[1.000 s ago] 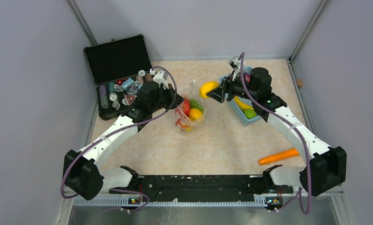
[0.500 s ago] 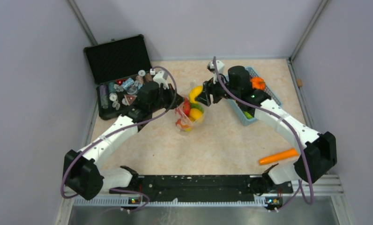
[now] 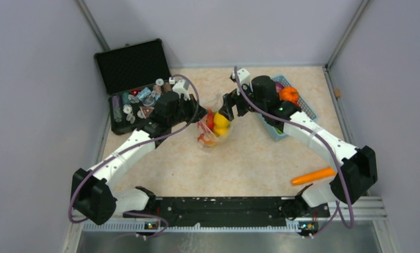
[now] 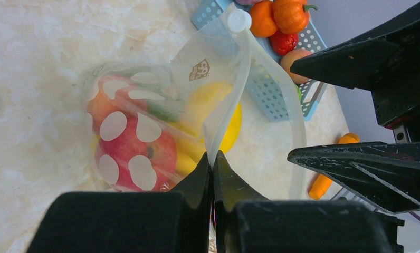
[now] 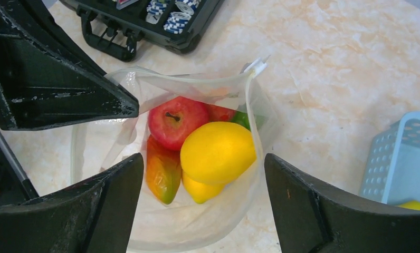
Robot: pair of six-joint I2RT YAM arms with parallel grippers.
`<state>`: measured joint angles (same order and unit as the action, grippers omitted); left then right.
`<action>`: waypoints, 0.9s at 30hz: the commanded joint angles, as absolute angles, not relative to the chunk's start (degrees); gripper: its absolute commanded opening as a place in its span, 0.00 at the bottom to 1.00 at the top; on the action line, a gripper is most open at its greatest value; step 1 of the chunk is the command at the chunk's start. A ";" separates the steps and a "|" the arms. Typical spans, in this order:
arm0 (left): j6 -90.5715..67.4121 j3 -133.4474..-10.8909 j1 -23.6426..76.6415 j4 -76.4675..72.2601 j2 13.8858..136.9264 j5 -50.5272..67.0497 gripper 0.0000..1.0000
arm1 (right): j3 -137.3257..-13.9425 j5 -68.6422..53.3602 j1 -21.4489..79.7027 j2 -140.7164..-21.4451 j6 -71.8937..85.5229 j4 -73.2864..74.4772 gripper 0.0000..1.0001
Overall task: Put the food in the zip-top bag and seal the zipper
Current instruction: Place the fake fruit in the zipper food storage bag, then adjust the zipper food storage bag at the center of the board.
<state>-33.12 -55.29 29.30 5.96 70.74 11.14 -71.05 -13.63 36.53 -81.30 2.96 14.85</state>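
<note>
Top view: the zip-top bag (image 3: pixel 212 130) stands open-mouthed at the centre of the desk (image 3: pixel 250 158), between the two arms. The left jaws, at the bag's left side, are closed tight on its rim. In the left wrist view the zipper (image 4: pixel 226 100) runs from the pinch point at bottom centre up to its slider at the top of the frame. The right jaws are spread wide above the bag's mouth. In the right wrist view a lemon (image 5: pixel 218 153) lies in the bag between and below them, apart from both. Beside it in the bag are an apple (image 5: pixel 176 122), a red-green fruit (image 5: pixel 163 171) and a green piece (image 5: pixel 243 120). The blue basket (image 3: pixel 305 108) at right centre holds a small pumpkin (image 3: pixel 289 94). A carrot (image 3: pixel 313 175) lies on the desk at lower right, well apart from the bag. The black case (image 3: pixel 131 68) stands open at upper left.
</note>
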 commanded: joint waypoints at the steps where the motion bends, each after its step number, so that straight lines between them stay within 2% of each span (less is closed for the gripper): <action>1: -33.66 -55.90 29.18 2.55 69.62 11.89 0.00 | -72.25 -10.36 37.18 -78.76 3.75 11.42 0.83; 7: -33.49 -55.72 29.14 2.65 69.35 11.43 0.00 | -66.77 1.03 37.09 -73.49 9.24 4.78 0.82; 16: -33.72 -55.42 29.13 2.39 69.16 11.57 0.00 | -70.64 -1.91 37.10 -79.75 8.33 13.85 0.60; 21: -33.82 -55.24 29.13 2.12 69.17 11.77 0.00 | -71.55 -7.20 37.10 -82.44 8.57 12.48 0.53; 25: -33.83 -55.39 29.11 2.07 69.17 12.25 0.00 | -72.75 -6.37 37.09 -85.15 8.63 12.03 0.47; 27: -33.81 -55.46 29.13 2.10 69.21 12.58 0.00 | -73.62 -5.72 37.09 -86.53 8.26 12.11 0.40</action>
<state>-33.32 -55.27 29.30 5.54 70.72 11.16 -69.25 -5.67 36.60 -84.73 8.23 13.41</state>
